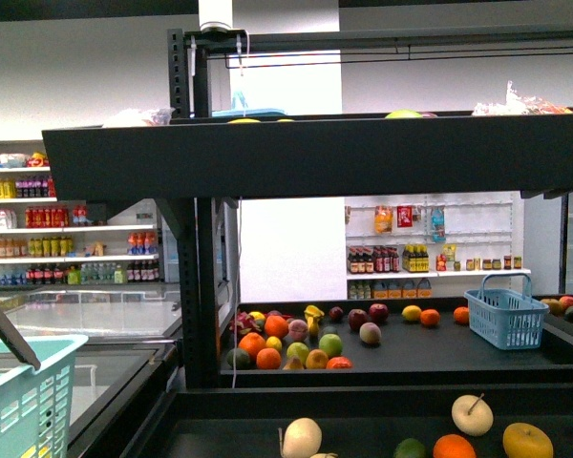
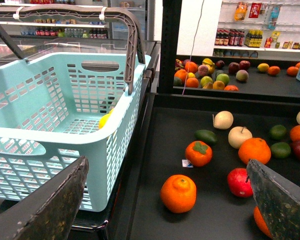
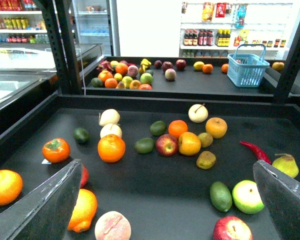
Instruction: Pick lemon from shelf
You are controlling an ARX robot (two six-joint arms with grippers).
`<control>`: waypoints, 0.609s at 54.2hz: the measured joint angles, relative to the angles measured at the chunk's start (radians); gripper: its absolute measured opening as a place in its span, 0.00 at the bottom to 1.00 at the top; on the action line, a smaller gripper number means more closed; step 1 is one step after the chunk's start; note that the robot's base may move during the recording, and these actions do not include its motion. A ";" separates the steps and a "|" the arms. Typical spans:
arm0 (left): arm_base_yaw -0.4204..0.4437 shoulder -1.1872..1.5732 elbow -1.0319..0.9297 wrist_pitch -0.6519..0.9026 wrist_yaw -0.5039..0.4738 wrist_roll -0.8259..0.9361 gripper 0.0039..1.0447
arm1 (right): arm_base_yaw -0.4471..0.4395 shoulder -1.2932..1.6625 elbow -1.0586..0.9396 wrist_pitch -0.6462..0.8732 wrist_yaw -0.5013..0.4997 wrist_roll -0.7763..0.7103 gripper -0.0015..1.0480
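Shelf (image 3: 140, 172) tray lies roomy between fruits; both grippers (image 2: 165, 200) (image 3: 165, 200) spread, empty.

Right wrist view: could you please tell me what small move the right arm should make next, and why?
Probably shift the right gripper toward the yellow oval fruit beside one jaw: it looks lemon-like, and the jaws stand open and empty above the shelf.

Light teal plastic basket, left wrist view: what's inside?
The light teal plastic basket holds one yellow fruit against its right wall. The rest of the visible floor is bare; the near corner is hidden.
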 joint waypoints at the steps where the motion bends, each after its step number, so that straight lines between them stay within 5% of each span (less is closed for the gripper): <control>1: 0.000 0.000 0.000 0.000 0.000 0.000 0.93 | 0.000 0.000 0.000 0.000 0.000 0.000 0.98; 33: 0.000 0.000 0.000 0.000 0.000 0.000 0.93 | 0.000 0.000 0.000 0.000 0.000 0.000 0.98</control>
